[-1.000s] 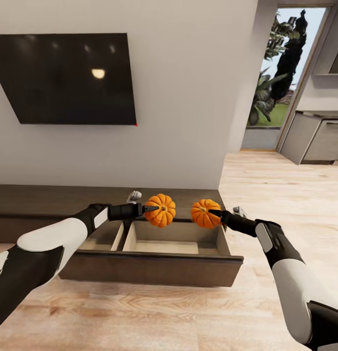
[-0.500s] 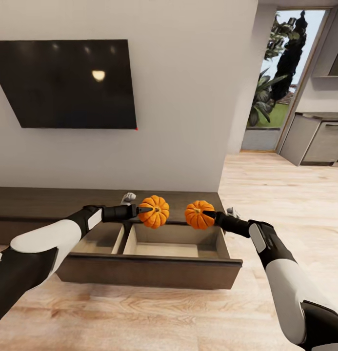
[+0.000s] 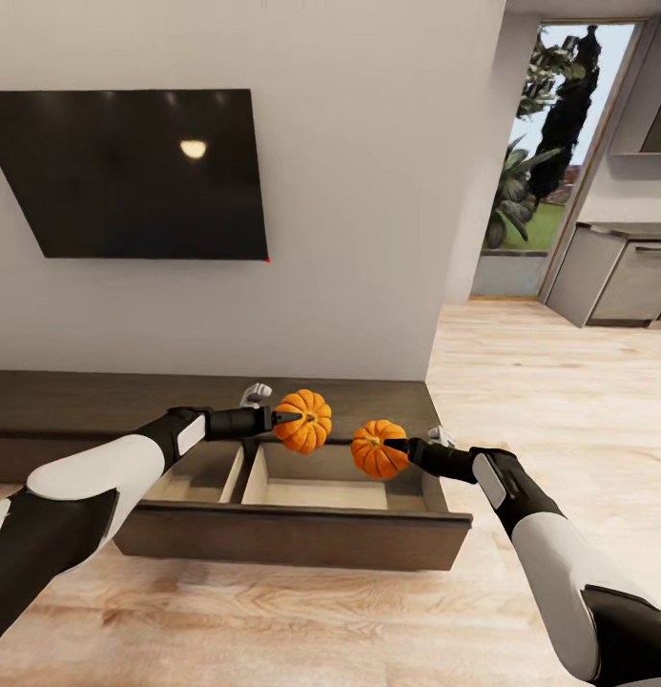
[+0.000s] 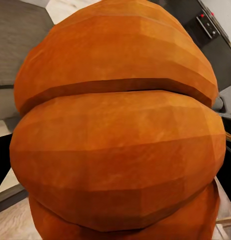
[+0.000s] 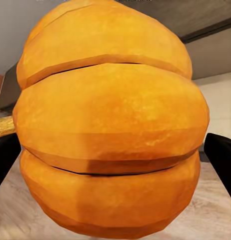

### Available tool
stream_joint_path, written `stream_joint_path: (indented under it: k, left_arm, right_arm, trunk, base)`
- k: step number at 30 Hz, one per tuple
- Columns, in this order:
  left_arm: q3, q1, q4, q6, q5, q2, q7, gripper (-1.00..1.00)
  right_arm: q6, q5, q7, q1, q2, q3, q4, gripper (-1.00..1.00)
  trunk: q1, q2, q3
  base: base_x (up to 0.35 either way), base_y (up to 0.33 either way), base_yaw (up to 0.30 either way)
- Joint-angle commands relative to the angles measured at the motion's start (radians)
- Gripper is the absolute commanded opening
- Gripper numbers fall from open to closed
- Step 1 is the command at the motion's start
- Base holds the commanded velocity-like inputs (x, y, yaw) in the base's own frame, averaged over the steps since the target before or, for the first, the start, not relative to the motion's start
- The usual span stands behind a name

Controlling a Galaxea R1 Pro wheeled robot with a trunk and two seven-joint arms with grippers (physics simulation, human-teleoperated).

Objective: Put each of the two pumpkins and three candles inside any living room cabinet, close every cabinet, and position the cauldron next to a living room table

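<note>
Two orange ribbed pumpkins hang above the open drawer of the low dark brown cabinet (image 3: 101,401). My left gripper (image 3: 290,418) is shut on the left pumpkin (image 3: 307,423), whose ribs (image 4: 115,130) loom close in the left wrist view. My right gripper (image 3: 395,445) is shut on the right pumpkin (image 3: 376,450), which sits a little lower and looks just as large (image 5: 110,125) in the right wrist view. The pulled-out drawer (image 3: 301,539) has a wide light-wood compartment right below both pumpkins and a narrower one to its left.
A black TV (image 3: 130,172) hangs on the white wall above the cabinet. Light wood plank floor (image 3: 521,382) runs right toward grey kitchen cupboards (image 3: 616,277) and a glass door with plants outside. The drawer front juts out over the floor in front of me.
Both pumpkins have moved with the grippers; the right one has come left and lower over the drawer. The view has tilted slightly, so the TV sits lower in the picture.
</note>
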Motion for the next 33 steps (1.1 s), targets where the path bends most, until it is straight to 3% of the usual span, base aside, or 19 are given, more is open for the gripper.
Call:
stream_joint_path:
  k: [1, 10, 12, 14, 17, 27, 32, 33]
  left_arm:
    - [0.001, 0.001, 0.0, -0.001, 0.0, -0.002, 0.0, -1.0]
    - [0.002, 0.027, 0.001, -0.019, 0.004, 0.003, -0.006, -1.0]
    - [0.001, 0.03, 0.0, -0.018, 0.002, -0.007, -0.002, -1.0]
    - [0.001, 0.03, 0.0, -0.018, 0.002, -0.009, -0.001, -1.0]
    - [0.001, 0.031, 0.0, -0.018, 0.002, -0.01, 0.0, -1.0]
    - [0.001, 0.035, 0.0, -0.018, 0.002, -0.012, 0.001, -1.0]
    - [0.001, 0.044, -0.001, -0.021, 0.003, -0.012, -0.003, -1.0]
    - [0.001, 0.056, -0.001, -0.021, 0.003, -0.029, -0.001, -1.0]
  right_arm:
    - [0.0, 0.0, 0.0, 0.0, 0.0, 0.0, 0.0, -1.0]
    - [-0.003, -0.003, 0.0, 0.0, 0.0, -0.003, 0.001, -1.0]
    - [-0.009, -0.003, 0.0, 0.001, 0.001, -0.005, 0.0, -1.0]
    - [-0.1, -0.005, 0.0, 0.006, 0.003, -0.006, -0.001, -1.0]
    - [-0.131, -0.007, 0.001, 0.009, 0.003, -0.005, -0.001, -1.0]
    - [-0.135, -0.012, 0.001, 0.009, 0.004, -0.005, 0.001, -1.0]
    - [-0.135, -0.012, 0.001, 0.01, 0.005, -0.006, 0.001, -1.0]
    - [-0.134, -0.012, 0.002, 0.011, 0.005, -0.005, 0.001, -1.0]
  trunk:
    - [-0.004, 0.007, 0.003]
    - [-0.008, 0.014, 0.006]
    - [-0.008, 0.014, 0.006]
    - [-0.008, 0.014, 0.006]
    - [-0.008, 0.014, 0.006]
    - [-0.008, 0.014, 0.006]
    - [-0.008, 0.014, 0.006]
    - [-0.008, 0.014, 0.006]
  base:
    - [0.0, 0.0, 0.0]
    - [0.003, 0.0, 0.0]
    - [0.309, 0.0, 0.0]
    - [0.331, 0.0, 0.0]
    - [0.336, 0.0, 0.0]
    - [0.333, 0.0, 0.0]
    - [0.099, 0.0, 0.0]
    - [0.003, 0.0, 0.0]
